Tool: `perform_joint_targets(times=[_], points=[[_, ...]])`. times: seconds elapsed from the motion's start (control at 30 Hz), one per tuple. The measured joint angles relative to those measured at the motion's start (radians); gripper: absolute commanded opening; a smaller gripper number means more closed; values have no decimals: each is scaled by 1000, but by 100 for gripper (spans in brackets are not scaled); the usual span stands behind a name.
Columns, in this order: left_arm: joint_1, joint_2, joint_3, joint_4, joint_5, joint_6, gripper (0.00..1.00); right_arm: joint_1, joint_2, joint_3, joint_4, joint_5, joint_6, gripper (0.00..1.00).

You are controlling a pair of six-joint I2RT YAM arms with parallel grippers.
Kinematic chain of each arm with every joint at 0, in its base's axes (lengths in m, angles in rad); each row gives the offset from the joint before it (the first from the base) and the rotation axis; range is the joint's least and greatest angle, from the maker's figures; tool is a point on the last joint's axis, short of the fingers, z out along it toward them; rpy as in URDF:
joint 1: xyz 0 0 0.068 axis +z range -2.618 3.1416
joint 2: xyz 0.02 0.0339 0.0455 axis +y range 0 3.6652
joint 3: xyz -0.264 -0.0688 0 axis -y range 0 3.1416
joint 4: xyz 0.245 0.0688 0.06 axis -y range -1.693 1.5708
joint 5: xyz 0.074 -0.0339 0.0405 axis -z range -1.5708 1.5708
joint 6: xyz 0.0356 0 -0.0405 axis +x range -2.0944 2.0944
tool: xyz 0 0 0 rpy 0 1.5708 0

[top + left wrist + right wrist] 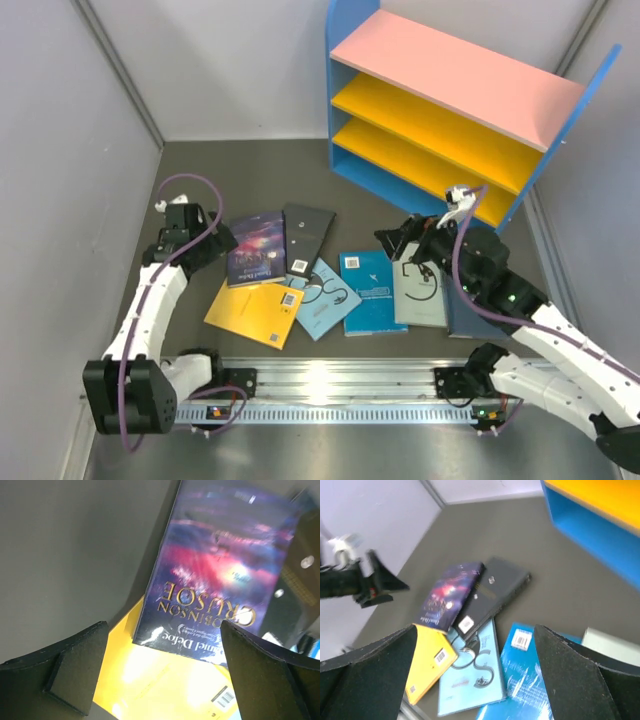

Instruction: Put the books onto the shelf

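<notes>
- Purple Robinson Crusoe paperback (220, 565) lies below the left gripper (164, 645), spread wide, holding nothing.
- Right gripper (475, 645), equally spread, hangs empty above the teal-blue book (519, 677).

**Hidden, Cropped and Blurred**

From above, the right arm (520, 300) covers most of the navy book (462, 325) and a corner of the grey-green book (415, 308), then runs off the right edge itself. The shelf (450, 70) is cut by the top edge. In the left wrist view, the purple book (225, 555) blurs toward its far end. A finger (265, 675) hides part of the author's name, and the yellow book (165, 685) leaves the frame at the bottom. The right wrist view smears the left arm (350, 582), and the print on the sticker (465, 624) is too small to read.
</notes>
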Motion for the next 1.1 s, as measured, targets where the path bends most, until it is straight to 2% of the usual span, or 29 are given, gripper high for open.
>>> perform_joint_targets(times=[0.03, 0.07, 0.17, 0.3, 0.47, 0.6, 0.87, 1.1], points=[[0, -21, 0, 3, -5, -10, 99, -6, 16, 19, -53, 40, 76, 91], [2, -34, 0, 5, -6, -20, 99, -24, 37, 21, -83, 43, 127, 91], [5, -32, -2, 4, 21, -27, 99, -63, 193, 23, -146, -11, 227, 96], [5, -6, -24, -3, 40, -29, 99, -52, 492, 118, -257, -61, 255, 98], [6, 35, -26, -14, 82, -34, 99, -55, 744, 366, -342, -167, 242, 100], [6, 53, -26, -14, 109, -32, 96, -75, 879, 512, -269, -267, 268, 100], [6, 55, -26, -16, 127, -14, 94, -115, 1085, 518, -97, -409, 391, 95], [6, 55, -26, -16, 137, -2, 92, -144, 1186, 503, 79, -477, 547, 90]])
